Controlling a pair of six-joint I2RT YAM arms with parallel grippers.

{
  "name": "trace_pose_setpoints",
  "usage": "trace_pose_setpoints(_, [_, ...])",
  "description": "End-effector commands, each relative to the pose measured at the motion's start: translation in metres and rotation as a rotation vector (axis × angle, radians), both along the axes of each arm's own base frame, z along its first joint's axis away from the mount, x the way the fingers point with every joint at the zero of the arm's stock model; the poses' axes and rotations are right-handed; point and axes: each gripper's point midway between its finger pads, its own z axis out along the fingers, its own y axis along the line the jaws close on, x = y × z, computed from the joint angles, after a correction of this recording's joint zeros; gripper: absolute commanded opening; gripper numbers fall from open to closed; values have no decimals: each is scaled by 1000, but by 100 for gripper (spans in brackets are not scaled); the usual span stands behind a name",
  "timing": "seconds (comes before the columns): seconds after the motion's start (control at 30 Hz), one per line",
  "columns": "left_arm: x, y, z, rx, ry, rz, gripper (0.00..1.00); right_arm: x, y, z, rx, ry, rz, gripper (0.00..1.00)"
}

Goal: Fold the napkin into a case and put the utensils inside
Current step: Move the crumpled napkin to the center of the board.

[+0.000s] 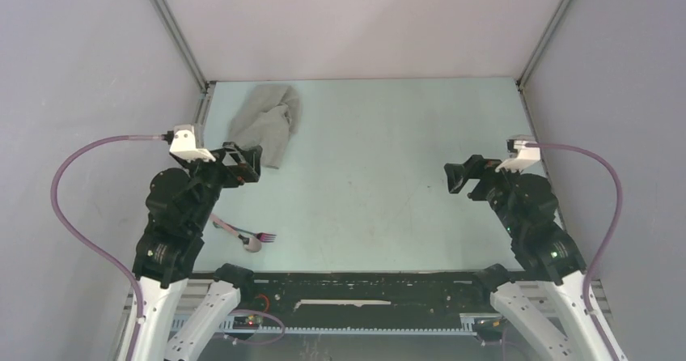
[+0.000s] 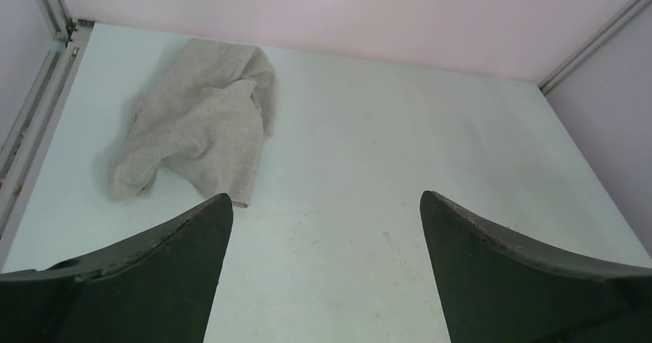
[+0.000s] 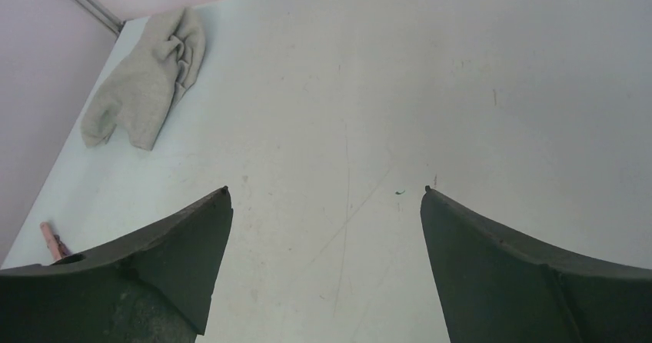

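Pinkish-purple handles mark the utensils (image 1: 247, 236), lying on the pale worktop (image 1: 380, 207) close to the left arm's base. Farther out, the left fingers (image 2: 169, 274) and the right fingers (image 3: 500, 274) both stand wide apart, holding nothing. The napkin (image 2: 192, 124) (crumpled, no fold made yet) lies ahead and slightly left of the left fingers, its long axis running roughly near to far. The right fingers are well apart from it, so the left arm looks the nearer.
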Motion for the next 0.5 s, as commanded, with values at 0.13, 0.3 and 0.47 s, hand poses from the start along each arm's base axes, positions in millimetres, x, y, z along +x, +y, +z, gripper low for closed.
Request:
trace_pose_setpoints(0.13, [28, 7, -54, -55, 187, 113, 100, 56, 53, -13, 53, -6, 51, 99])
trace_pose_setpoints(0.3, [58, 28, -117, -258, 354, 219, 100, 91, 135, -41, 70, 11, 241, 99])
trace_pose_setpoints(0.47, [97, 89, -180, -506, 430, 454, 100, 116, 203, -93, 109, 56, 366, 100])
